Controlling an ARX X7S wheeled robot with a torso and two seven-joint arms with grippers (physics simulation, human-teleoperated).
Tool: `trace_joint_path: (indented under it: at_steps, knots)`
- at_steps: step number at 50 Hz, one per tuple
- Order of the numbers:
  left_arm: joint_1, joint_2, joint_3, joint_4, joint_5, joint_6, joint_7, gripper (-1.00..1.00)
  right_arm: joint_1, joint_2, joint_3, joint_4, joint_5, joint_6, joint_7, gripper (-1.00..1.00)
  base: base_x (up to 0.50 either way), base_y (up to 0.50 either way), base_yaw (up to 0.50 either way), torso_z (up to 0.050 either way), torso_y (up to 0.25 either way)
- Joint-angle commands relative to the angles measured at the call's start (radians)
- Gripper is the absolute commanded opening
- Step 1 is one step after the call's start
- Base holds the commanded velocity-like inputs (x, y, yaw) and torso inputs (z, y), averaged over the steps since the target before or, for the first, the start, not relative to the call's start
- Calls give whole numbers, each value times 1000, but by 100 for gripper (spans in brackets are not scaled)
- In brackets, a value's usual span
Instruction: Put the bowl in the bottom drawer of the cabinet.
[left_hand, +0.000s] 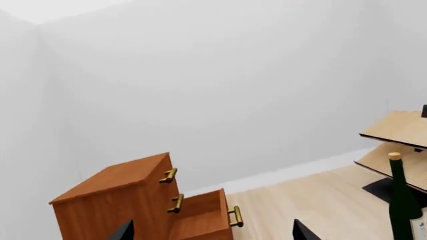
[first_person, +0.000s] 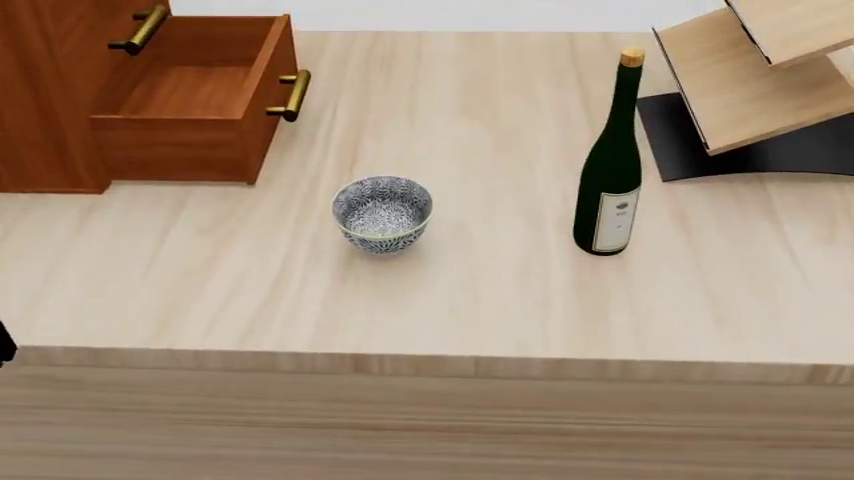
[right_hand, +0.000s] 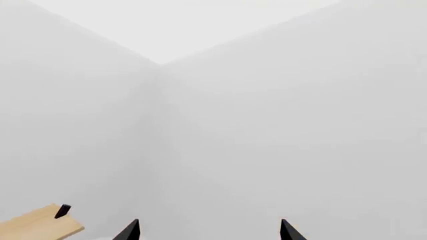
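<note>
Bowl (first_person: 382, 213) upright on table (first_person: 441, 300), well apart from open bottom drawer (first_person: 187, 100) of cabinet (first_person: 47, 95), on its handle side. Left gripper (left_hand: 212, 235), right gripper (right_hand: 209, 232): fingertips spread, empty, raised, nowhere near bowl. Nearer arm: cannot tell.

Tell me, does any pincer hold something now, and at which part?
Nothing is held. Both pincers are open with only air between the tips; the small blue-and-white patterned bowl stands alone on the pale wooden table.
</note>
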Motion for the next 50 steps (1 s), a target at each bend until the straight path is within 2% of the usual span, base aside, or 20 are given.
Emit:
trace_joint_path:
  at_steps: [1, 4, 7, 22, 27, 32, 42, 50]
  knots:
    - [-20, -43, 16, 7, -101, -7, -70, 100, -56, -31, 234, -15, 70, 34, -15, 100, 0, 0, 0, 0, 0]
    - [-26, -47, 26, 3, -107, 3, -78, 100, -56, -37, 271, -15, 93, 38, -16, 100, 0, 0, 0, 0, 0]
    - [0, -60, 69, -3, -65, 34, -64, 100, -56, -19, 261, -15, 90, 48, 6, 100, 0, 0, 0, 0, 0]
    - [-11, -77, 136, -25, -44, 75, -78, 100, -56, 30, 233, -15, 74, 59, 47, 100, 32, 0, 0, 0, 0]
    - [-42, -79, 143, -28, -71, 63, -97, 100, -56, 44, 255, -15, 85, 75, 43, 100, 463, 0, 0, 0, 0]
    - [-23, -104, 212, -29, -1, 103, -80, 100, -56, 41, 233, -15, 67, 69, 48, 100, 500, 0, 0, 0, 0]
    - [-39, -108, 188, -27, -58, 96, -107, 100, -56, 51, 229, -15, 67, 68, 57, 100, 500, 0, 0, 0, 0]
    - [-36, -117, 220, -29, -48, 115, -109, 100, -56, 64, 211, -15, 56, 71, 69, 100, 500, 0, 0, 0, 2]
